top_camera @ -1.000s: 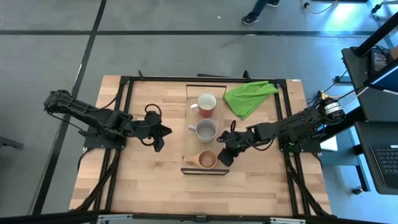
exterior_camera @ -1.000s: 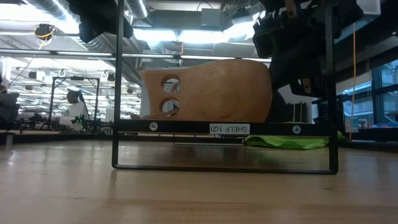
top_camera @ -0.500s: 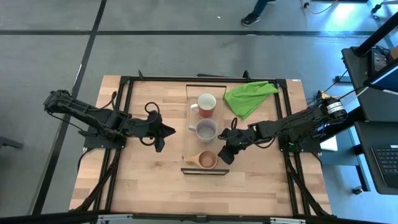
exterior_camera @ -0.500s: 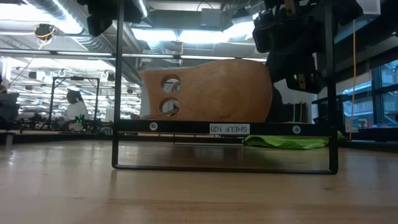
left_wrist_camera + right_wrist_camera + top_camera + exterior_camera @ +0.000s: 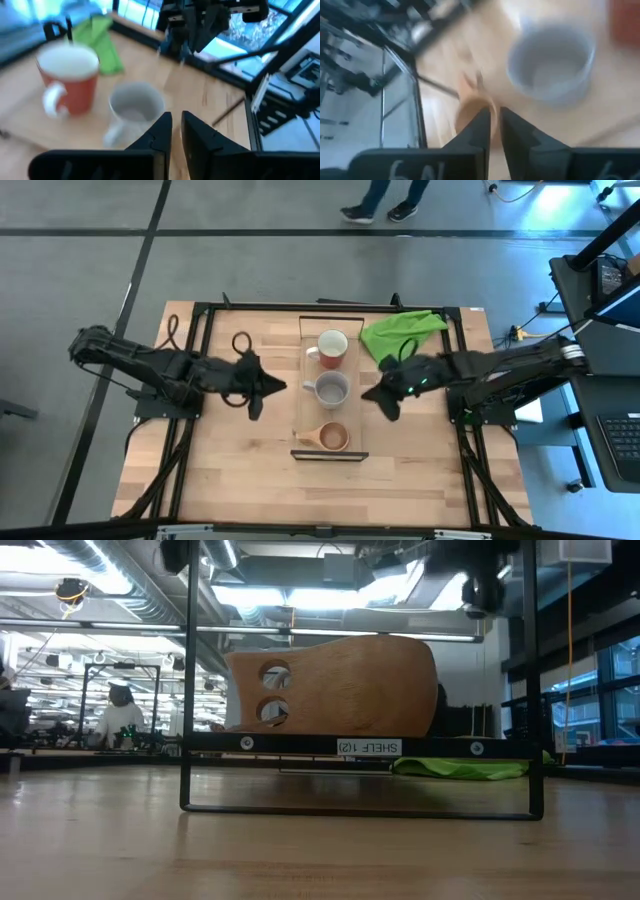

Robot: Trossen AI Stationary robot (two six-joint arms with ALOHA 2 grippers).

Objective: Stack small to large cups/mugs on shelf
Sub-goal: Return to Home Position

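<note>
The shelf (image 5: 308,415) lies across the table's middle with three cups in a row on it. The red mug (image 5: 332,345) is farthest, the grey mug (image 5: 331,390) is in the middle, and the tan wooden cup (image 5: 333,437) is nearest. Each stands upright on its base. My left gripper (image 5: 277,388) is shut and empty, left of the grey mug (image 5: 135,105). My right gripper (image 5: 369,393) is shut and empty, right of the grey mug (image 5: 552,65) and above the shelf. In the low view the wooden cup (image 5: 335,685) stands on the shelf (image 5: 360,747).
A bright green cloth (image 5: 400,335) lies on the table at the far right, beside the red mug. Black frame rails run along the table's left and right sides. A person walks on the floor beyond the far edge.
My right gripper has left the wooden cup's right side, rising and moving toward the far edge until it is level with the grey mug. My left gripper has moved a little toward the shelf. The three cups have stayed in place.
</note>
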